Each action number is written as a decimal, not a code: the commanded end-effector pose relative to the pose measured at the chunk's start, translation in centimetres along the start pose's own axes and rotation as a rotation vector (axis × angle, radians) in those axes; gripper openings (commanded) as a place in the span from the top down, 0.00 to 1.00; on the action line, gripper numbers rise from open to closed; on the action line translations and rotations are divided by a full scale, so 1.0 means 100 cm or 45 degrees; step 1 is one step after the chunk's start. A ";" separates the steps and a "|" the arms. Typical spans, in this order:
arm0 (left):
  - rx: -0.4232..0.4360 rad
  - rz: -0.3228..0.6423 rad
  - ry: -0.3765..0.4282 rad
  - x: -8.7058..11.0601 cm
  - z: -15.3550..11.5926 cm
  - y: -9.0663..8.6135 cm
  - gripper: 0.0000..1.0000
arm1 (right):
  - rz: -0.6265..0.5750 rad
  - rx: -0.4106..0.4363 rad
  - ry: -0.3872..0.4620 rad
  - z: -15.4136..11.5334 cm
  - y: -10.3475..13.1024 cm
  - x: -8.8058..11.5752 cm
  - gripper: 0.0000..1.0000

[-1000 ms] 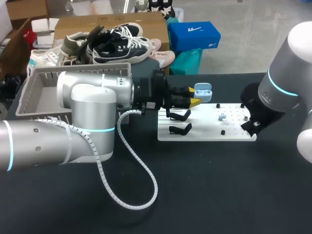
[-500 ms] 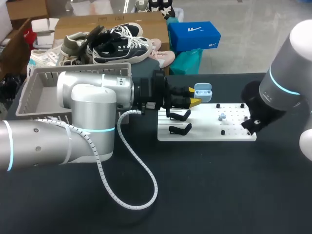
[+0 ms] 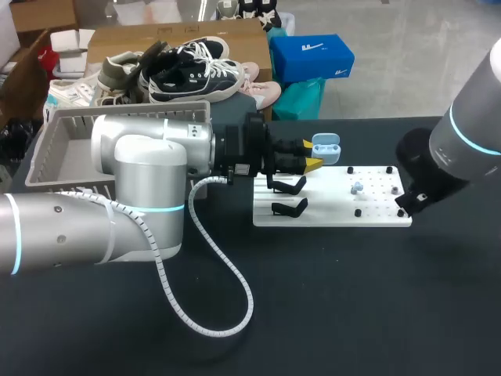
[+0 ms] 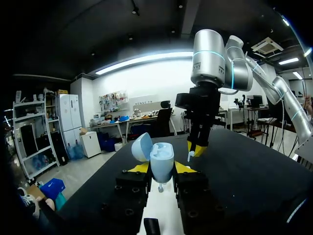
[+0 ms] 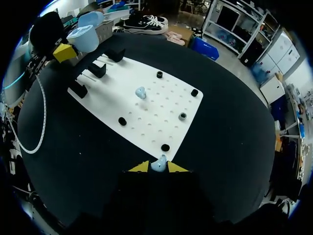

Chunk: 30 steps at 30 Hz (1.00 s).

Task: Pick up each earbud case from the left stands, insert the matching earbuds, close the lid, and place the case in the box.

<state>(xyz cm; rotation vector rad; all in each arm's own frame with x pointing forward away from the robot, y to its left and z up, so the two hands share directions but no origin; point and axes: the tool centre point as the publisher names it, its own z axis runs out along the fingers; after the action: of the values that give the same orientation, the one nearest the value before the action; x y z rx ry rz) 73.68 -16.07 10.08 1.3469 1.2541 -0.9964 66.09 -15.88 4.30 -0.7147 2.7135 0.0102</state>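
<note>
Grasp: left end effector point(image 4: 161, 169) pinching open-lidded earbud case point(image 4: 161, 155) | right end effector point(image 5: 157, 168) pinching blue earbud point(image 5: 159, 163)

This was a robotics lab, set up as a test bench. Two grey industrial arms, the left arm point(image 3: 149, 172) and the right arm point(image 3: 470, 133), worked over a matte black counter point(image 3: 352, 305). A spiral-wrapped cable point(image 3: 227, 274) trailed across it. A white perforated fixture board point(image 3: 337, 213) carried black stands point(image 3: 290, 207) and small black pegs point(image 3: 358, 212), and a grey slatted crate point(image 3: 63, 149) stood at the counter's far left.
</note>
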 end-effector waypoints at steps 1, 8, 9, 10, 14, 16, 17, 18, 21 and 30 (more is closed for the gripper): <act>-0.004 0.001 -0.001 0.000 0.000 -0.001 1.00 | 0.004 0.010 -0.010 0.001 0.001 0.002 1.00; -0.004 0.001 -0.001 0.000 0.000 -0.001 1.00 | 0.161 -0.005 0.020 -0.002 0.010 -0.004 1.00; -0.004 0.001 -0.001 0.000 0.000 -0.001 1.00 | 0.222 -0.001 0.031 -0.003 0.011 -0.008 1.00; -0.004 0.001 -0.001 0.000 0.000 -0.001 1.00 | 0.251 -0.017 0.026 -0.006 0.014 -0.008 1.00; -0.004 0.001 -0.001 0.000 0.000 -0.001 1.00 | 0.465 0.073 0.083 -0.015 0.019 -0.013 1.00; -0.004 0.001 -0.001 0.000 0.000 -0.001 1.00 | 0.582 0.101 0.097 -0.020 0.022 -0.015 1.00; -0.004 0.001 -0.001 0.000 0.000 -0.001 1.00 | 0.627 0.118 0.107 -0.022 0.023 -0.018 1.00; -0.004 0.001 -0.001 0.000 0.000 -0.001 1.00 | 0.683 0.114 0.101 -0.027 0.025 -0.020 1.00; -0.004 0.001 -0.001 0.000 0.000 -0.001 1.00 | 0.848 0.135 0.123 -0.035 0.030 -0.027 1.00; -0.004 0.001 -0.001 0.000 0.000 -0.001 1.00 | 1.119 0.026 0.054 -0.064 0.048 -0.057 1.00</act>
<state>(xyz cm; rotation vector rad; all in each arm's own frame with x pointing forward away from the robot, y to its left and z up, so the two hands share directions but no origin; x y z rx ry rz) 73.68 -16.06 10.08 1.3468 1.2540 -0.9963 66.21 -9.98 10.93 0.3496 2.8573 0.1373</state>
